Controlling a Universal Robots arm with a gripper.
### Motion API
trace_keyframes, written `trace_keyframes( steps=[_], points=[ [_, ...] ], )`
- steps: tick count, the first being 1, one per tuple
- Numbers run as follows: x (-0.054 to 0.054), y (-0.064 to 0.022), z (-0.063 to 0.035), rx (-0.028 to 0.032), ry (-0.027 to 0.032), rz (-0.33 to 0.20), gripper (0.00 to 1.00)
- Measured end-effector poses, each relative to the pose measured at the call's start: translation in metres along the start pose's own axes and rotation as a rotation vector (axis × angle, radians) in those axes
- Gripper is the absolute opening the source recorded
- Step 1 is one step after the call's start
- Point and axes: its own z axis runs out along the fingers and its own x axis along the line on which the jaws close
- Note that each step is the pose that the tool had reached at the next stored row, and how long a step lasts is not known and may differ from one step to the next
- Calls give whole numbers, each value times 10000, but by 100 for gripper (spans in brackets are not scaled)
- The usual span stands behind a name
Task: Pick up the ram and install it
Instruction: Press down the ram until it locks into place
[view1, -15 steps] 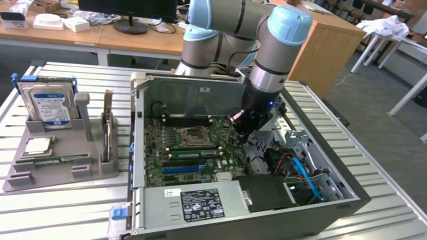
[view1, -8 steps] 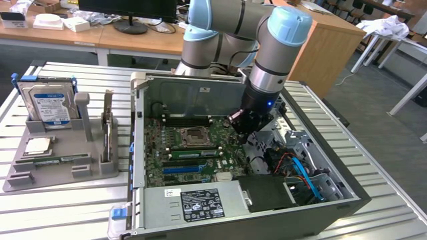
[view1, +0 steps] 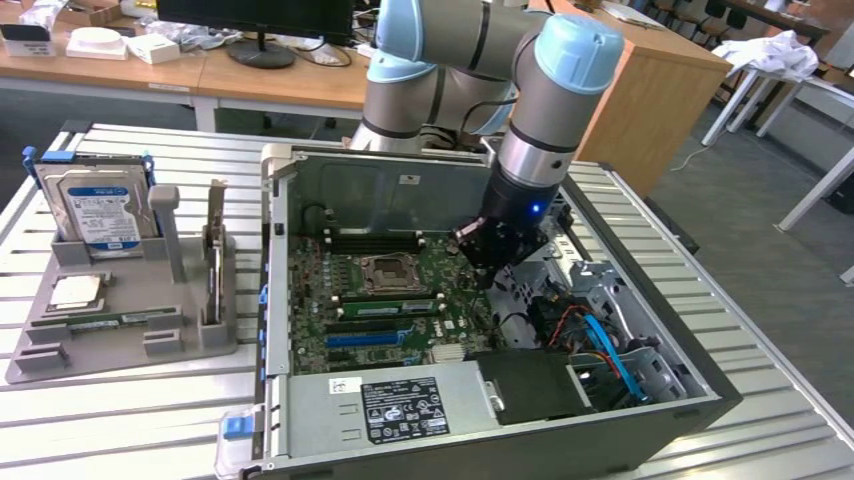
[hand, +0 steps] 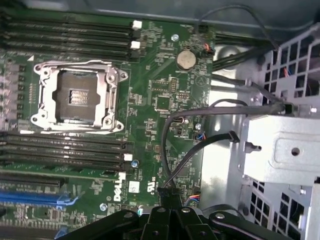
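tool (view1: 497, 262) shut, empty, hovering over motherboard (hand: 150, 100). ram (view1: 104, 322) untouched in holder (view1: 120, 345). pick step, needs reach over there

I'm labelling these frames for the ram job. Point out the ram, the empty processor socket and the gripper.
ram (view1: 120, 320): exterior view, middle of the green stick lying in the grey holder.
processor socket (hand: 76, 95): wrist view, its open centre.
gripper (hand: 170, 220): wrist view, between its shut black fingertips.

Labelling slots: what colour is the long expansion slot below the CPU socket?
Blue. The expansion slot is clearest in the exterior view.
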Motion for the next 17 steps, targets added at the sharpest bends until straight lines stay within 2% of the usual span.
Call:
trace_keyframes(
  steps=[10, 17],
  points=[
    [0, 0, 15, 8, 32, 1339, 10],
    [0, 0, 16, 8, 33, 1348, 10]
  ],
)
